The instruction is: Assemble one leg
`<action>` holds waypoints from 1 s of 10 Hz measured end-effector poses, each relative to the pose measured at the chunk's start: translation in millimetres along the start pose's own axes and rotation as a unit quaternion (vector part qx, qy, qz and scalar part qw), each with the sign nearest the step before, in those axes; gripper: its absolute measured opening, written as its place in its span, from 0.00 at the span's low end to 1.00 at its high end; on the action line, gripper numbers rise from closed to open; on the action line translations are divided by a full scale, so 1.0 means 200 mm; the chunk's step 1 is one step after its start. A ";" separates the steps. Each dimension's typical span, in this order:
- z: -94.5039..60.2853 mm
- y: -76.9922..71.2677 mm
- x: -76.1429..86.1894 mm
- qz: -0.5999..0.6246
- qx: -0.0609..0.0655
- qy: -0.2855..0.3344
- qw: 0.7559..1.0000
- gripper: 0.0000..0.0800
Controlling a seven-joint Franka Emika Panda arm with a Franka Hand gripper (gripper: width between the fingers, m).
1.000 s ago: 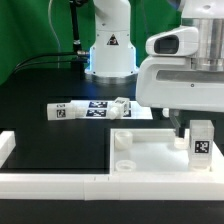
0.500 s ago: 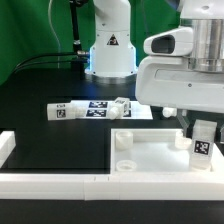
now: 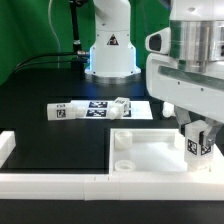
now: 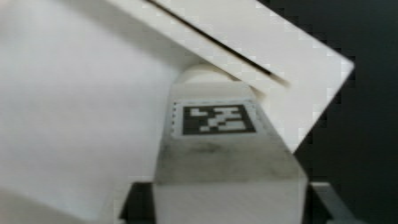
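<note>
My gripper [image 3: 198,126] is shut on a leg [image 3: 199,144], a small white oblong block with a black-and-white tag facing the camera. I hold it upright over the near corner, on the exterior view's right, of the large flat white panel [image 3: 150,152]. The leg's lower end touches the panel. In the wrist view the leg [image 4: 217,150] fills the space between my dark fingers [image 4: 139,203], with the panel [image 4: 71,100] behind it. My gripper [image 4: 228,208] clamps both sides of the leg.
Two more white legs [image 3: 60,111] [image 3: 120,104] lie on and beside the marker board [image 3: 98,108] mid-table. A white frame wall [image 3: 50,180] runs along the front. The robot base [image 3: 110,55] stands behind. Round sockets [image 3: 124,141] sit on the panel's left side.
My wrist has turned and shifted slightly, and the held leg has moved a little with it over the panel's corner. The grip has closed.
</note>
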State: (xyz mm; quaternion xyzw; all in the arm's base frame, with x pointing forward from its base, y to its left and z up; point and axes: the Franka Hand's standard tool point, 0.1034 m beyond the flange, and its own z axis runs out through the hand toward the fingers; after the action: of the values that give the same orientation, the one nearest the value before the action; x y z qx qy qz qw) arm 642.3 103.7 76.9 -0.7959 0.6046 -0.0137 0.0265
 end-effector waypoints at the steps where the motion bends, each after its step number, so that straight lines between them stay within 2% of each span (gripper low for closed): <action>1: 0.00 0.00 0.01 0.074 0.011 -0.011 0.997 0.36; 2: 0.00 0.02 0.01 0.160 0.028 -0.031 0.986 0.36; 3: 0.00 0.03 0.01 0.175 0.028 -0.030 0.984 0.36; 4: 0.00 0.03 0.01 0.171 0.028 -0.030 0.984 0.43; 5: 0.00 0.03 0.01 0.163 0.028 -0.030 0.986 0.43; 7: 0.01 0.02 -0.04 0.026 0.025 -0.019 0.999 0.77; 8: 0.02 0.02 -0.07 -0.080 0.025 -0.016 0.996 0.77; 10: 0.02 0.03 -0.06 -0.151 0.025 -0.014 0.988 0.81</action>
State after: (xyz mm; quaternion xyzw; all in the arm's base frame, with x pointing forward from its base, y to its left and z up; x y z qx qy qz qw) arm 634.0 114.4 72.3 -0.8774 0.4764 -0.0217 0.0524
